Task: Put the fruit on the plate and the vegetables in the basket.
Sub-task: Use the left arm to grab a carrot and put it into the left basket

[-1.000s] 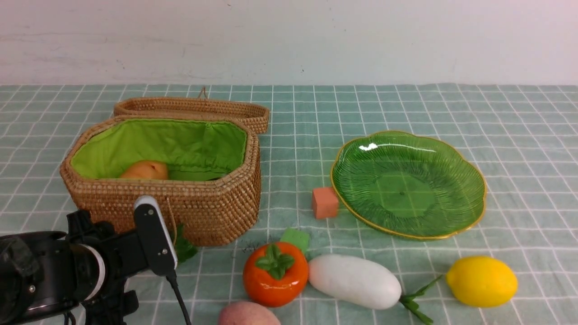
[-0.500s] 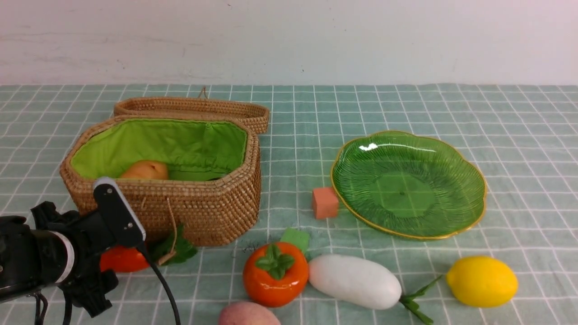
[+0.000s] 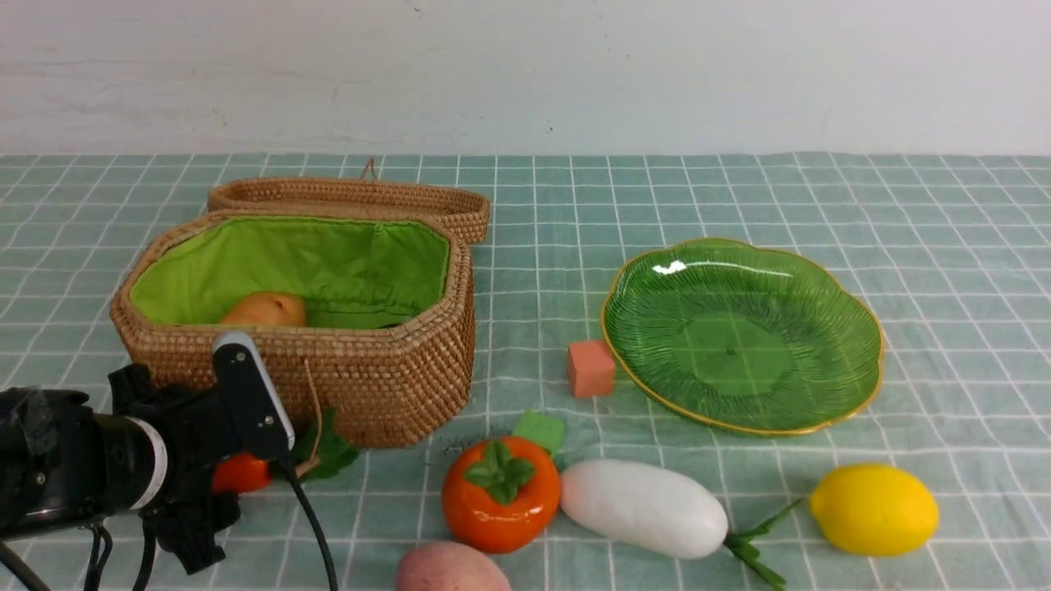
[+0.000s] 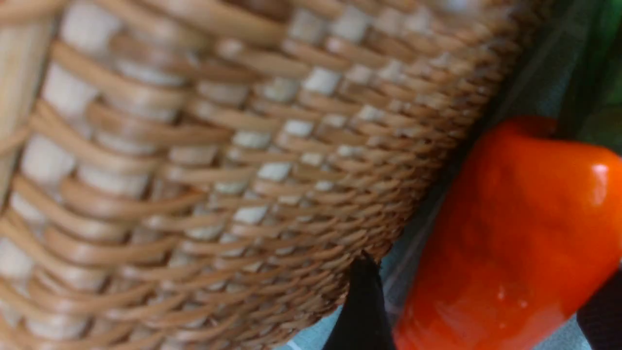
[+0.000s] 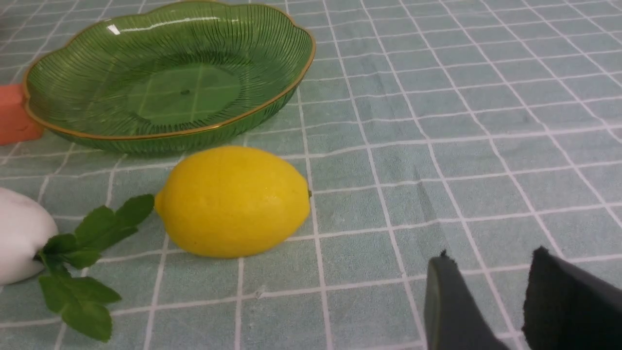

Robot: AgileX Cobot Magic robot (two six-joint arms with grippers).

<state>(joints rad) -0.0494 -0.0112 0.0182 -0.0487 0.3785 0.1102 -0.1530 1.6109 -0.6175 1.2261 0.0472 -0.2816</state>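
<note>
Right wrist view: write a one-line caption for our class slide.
Right gripper, jaws apart and empty, low over the checked cloth near the lemon, with the empty green plate beyond.

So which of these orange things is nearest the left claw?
The glossy carrot, lying beside the front wall of the basket: the left gripper straddles it. The round persimmon and the orange cube sit well away.

Shows a yellow lemon (image 5: 233, 201) lying on checked cloth (image 5: 437, 97) near the green plate (image 5: 165, 132), radish leaves (image 5: 82, 253) just beside it, an orange cube (image 5: 13, 121) beside the plate; right gripper (image 5: 486, 304) parted, empty.
</note>
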